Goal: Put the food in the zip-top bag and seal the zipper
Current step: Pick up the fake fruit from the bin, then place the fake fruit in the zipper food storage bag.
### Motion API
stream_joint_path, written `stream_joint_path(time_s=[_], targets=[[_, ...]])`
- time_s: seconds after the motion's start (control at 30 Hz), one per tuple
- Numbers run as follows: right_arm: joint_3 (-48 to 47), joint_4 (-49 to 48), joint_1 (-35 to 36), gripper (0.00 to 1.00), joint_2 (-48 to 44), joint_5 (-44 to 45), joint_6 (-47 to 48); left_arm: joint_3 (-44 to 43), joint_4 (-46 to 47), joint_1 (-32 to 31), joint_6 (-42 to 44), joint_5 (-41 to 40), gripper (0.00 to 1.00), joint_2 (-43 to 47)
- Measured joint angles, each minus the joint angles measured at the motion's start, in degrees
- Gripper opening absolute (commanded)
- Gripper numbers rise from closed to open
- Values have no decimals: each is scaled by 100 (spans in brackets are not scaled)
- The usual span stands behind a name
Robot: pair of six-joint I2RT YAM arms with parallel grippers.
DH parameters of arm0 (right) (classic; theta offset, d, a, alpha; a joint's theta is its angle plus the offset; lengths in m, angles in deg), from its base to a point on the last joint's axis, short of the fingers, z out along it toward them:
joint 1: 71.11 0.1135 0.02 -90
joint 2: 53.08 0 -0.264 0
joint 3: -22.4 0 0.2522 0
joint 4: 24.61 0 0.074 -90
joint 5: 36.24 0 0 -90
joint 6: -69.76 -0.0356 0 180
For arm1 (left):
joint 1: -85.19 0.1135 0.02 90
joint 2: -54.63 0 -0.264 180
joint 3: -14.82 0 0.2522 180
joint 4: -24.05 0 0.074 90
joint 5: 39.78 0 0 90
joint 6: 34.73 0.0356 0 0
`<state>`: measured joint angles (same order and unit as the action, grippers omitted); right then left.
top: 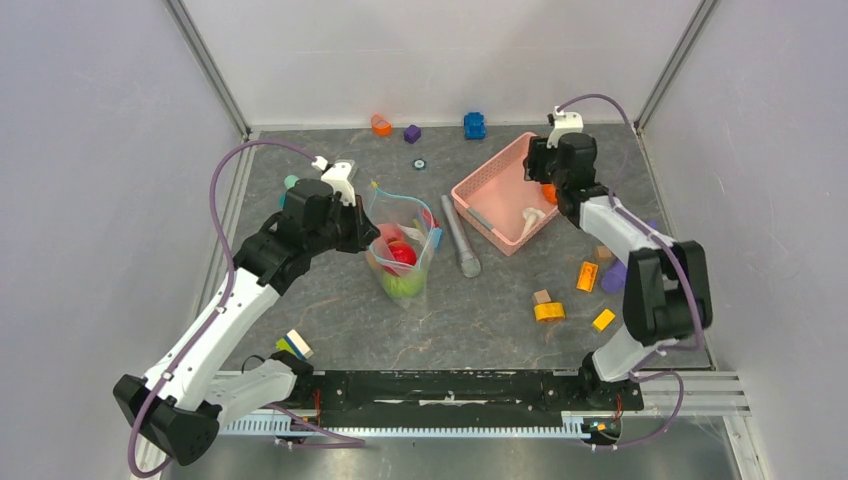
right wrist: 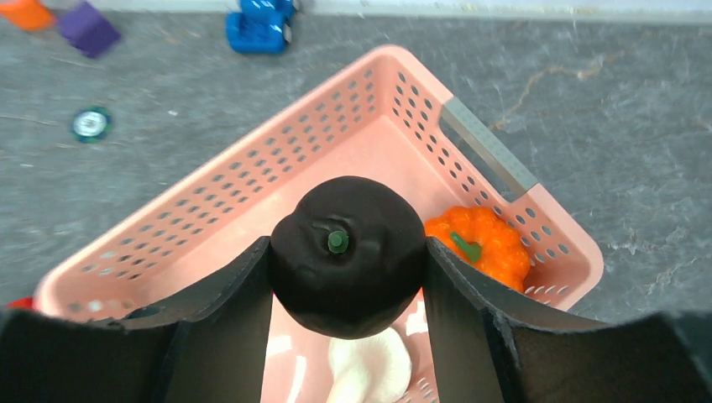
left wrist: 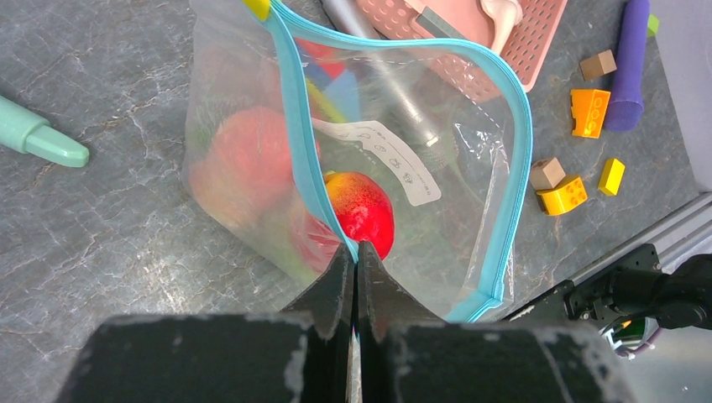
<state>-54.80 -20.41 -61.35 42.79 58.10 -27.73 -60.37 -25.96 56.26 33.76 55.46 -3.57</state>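
Observation:
The clear zip-top bag (top: 405, 255) stands open mid-table. It holds a red fruit (left wrist: 363, 214), a peach-pink one (left wrist: 248, 159) and a green piece (top: 403, 285). My left gripper (left wrist: 355, 252) is shut on the left side of the teal zipper (left wrist: 306, 151) and holds the mouth open; it also shows in the top view (top: 362, 228). My right gripper (right wrist: 346, 252) is shut on the dark brown fruit (right wrist: 346, 277) over the pink basket (right wrist: 336, 126). The orange pumpkin (right wrist: 480, 243) and white mushroom piece (right wrist: 369, 365) lie in the basket.
A grey cylinder (top: 460, 238) lies between bag and basket. A mint-green stick (left wrist: 42, 138) lies left of the bag. Yellow, orange and purple blocks (top: 587, 276) are scattered right of centre. A blue toy (top: 474, 125), purple block (top: 412, 133) and orange piece (top: 381, 124) sit by the back wall.

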Motion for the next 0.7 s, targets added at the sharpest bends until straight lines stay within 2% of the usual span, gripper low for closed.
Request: stream_joint_path(time_s=[0.33, 0.7], targets=[[374, 105, 271, 32, -1414, -1305, -13, 2, 26, 0, -2, 133, 2, -24], [380, 190, 1860, 32, -2223, -2518, 280, 35, 44, 0, -2, 249, 2, -22]])
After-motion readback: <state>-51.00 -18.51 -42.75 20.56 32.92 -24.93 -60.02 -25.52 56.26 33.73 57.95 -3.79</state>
